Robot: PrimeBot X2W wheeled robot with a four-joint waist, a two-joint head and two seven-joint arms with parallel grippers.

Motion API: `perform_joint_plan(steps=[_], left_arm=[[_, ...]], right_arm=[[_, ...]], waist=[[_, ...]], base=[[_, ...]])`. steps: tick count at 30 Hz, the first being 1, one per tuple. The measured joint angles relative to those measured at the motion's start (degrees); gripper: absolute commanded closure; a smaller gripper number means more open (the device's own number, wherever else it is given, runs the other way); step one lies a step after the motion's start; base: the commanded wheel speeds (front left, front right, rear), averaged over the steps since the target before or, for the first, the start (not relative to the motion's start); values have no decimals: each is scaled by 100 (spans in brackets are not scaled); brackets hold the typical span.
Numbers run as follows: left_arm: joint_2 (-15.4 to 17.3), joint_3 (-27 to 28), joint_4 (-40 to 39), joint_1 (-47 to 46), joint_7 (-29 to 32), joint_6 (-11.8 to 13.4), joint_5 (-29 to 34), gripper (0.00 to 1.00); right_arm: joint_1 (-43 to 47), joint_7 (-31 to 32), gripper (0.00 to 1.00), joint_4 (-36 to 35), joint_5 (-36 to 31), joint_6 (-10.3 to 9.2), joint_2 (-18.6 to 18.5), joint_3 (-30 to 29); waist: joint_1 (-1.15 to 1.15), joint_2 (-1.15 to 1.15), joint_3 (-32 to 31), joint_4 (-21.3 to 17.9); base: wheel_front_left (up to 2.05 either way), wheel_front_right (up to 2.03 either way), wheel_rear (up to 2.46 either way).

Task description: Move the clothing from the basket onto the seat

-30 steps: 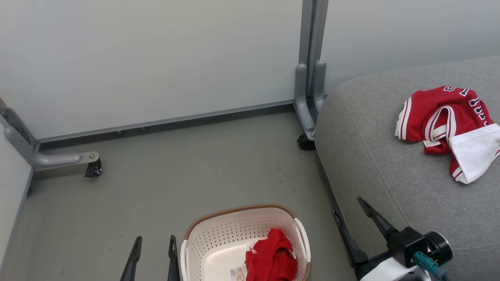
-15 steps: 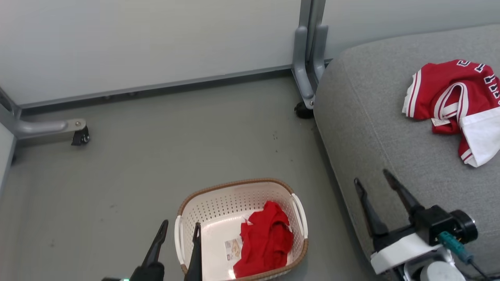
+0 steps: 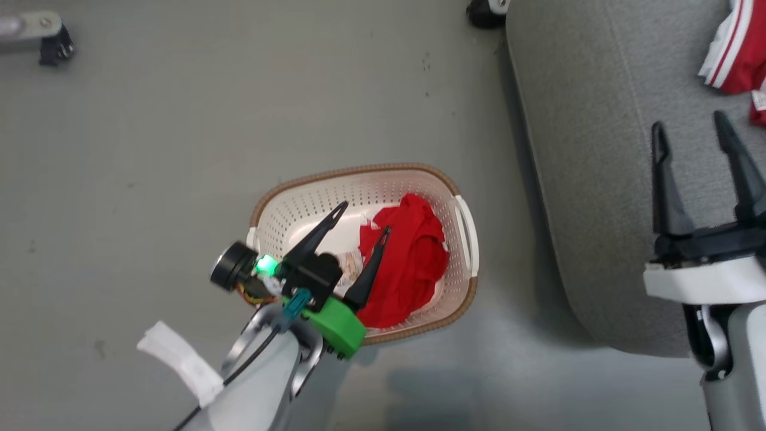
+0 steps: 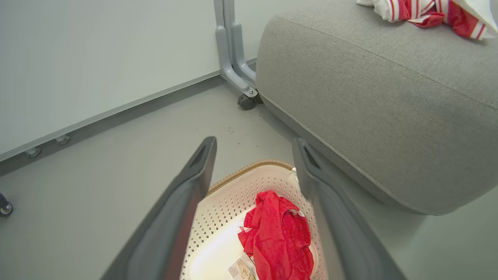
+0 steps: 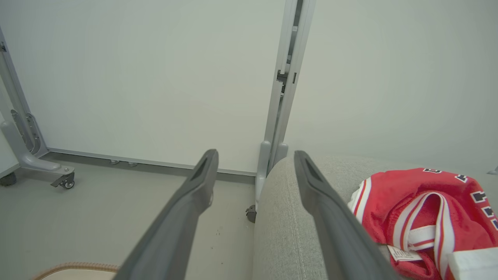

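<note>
**Head view.** The left gripper [image 3: 365,216] hangs over the basket [image 3: 359,170], which stands on the floor [image 3: 149,149] just beside the seat [image 3: 586,149]. Its two fingers are spread wide and hold nothing. One tip is over the bare basket bottom, the other over the plain red garment [image 3: 413,263] crumpled against the basket's seat-side wall. Whether that tip touches the cloth cannot be told. The right gripper [image 3: 689,120] is poised over the seat's near edge, likewise wide open and empty. The striped garment [image 3: 739,63] lies on the seat, cut by the picture's edge.

**Left wrist view.** The plain red garment appears between the spread fingers, low in the basket and apart from both. The gripper reads as above the rim rather than down in the cloth. The striped garment lies on top of the seat, well apart from the basket.

**Right wrist view.** The open fingers frame a partition post [image 5: 282,97] and the seat's edge, with the striped garment just to one side, untouched.

**Step in hand, as judged.** One garment is delivered, and the reach for the second is under way. The next move calls for lowering the left gripper until its fingers straddle a raised fold, closing on it, then lifting clear of the rim before swinging across to the seat
</note>
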Motion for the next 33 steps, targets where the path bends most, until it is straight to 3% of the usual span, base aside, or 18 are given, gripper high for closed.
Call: perform_joint_plan(steps=[4, 10, 15, 20, 33], left_arm=[[-5, -509, 822, -1049, -2, -23, 115, 0], [-48, -2168, 2506, -2487, 1, -35, -422, 0], [-44, -2974, 3398, -3321, 318, -35, -995, 0], [-49, -3611, 3813, -3918, 579, -35, -1389, 0], [-58, -4429, 4163, -4473, 845, -35, -2270, 0]], right_arm=[[-313, 0, 0, -283, -118, 0, 8, -332], [-628, 0, 0, -601, -249, 0, 83, -253], [-837, 0, 0, -871, -316, 0, 174, -190], [-1032, 0, 0, -1046, -374, 0, 292, -78], [-1232, 0, 0, -1504, -442, 0, 492, -140]], waist=[[0, 0, 679, 49], [1, 0, 1648, 86], [1, 0, 2290, 56], [0, 0, 2843, -31], [0, 0, 3697, -415]], base=[[0, 0, 0], [0, 0, 0], [0, 0, 0], [0, 0, 0], [0, 0, 0]])
